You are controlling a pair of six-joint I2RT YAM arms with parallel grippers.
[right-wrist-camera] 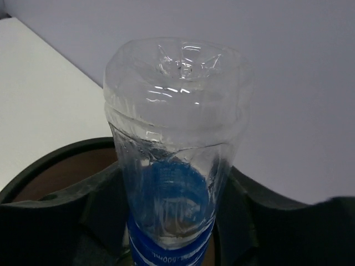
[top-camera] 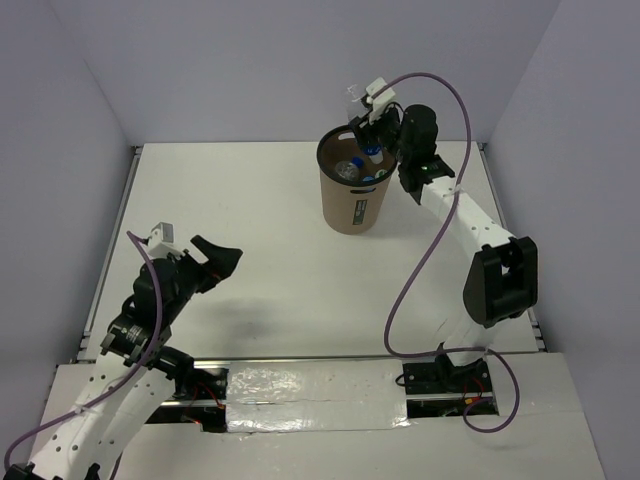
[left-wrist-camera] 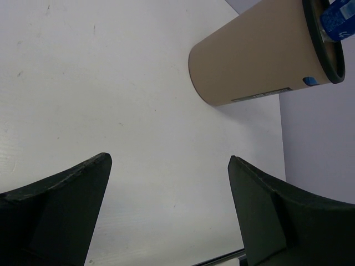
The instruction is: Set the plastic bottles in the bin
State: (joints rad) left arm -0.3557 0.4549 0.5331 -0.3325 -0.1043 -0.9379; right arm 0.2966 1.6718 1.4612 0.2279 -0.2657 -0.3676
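Observation:
The bin point(top-camera: 355, 208), a brown cylinder with a black rim, stands at the back centre of the table. Bottles point(top-camera: 352, 170) with blue caps lie inside it. My right gripper point(top-camera: 374, 138) is opening around a clear plastic bottle with a blue label point(top-camera: 369, 148), which is upright over the bin's right rim, base up. In the right wrist view the bottle point(right-wrist-camera: 177, 127) sits between both fingers point(right-wrist-camera: 102, 208), above the bin's rim point(right-wrist-camera: 33, 166). My left gripper point(top-camera: 215, 262) is open and empty at the near left. The left wrist view shows that gripper point(left-wrist-camera: 169, 160), the bin point(left-wrist-camera: 255, 55) and that bottle point(left-wrist-camera: 335, 19).
A purple cable point(top-camera: 440, 215) loops from the right wrist down to the right arm's base. The white table point(top-camera: 270, 250) is walled in at the back and on both sides. A small label point(top-camera: 358, 212) is on the bin's side.

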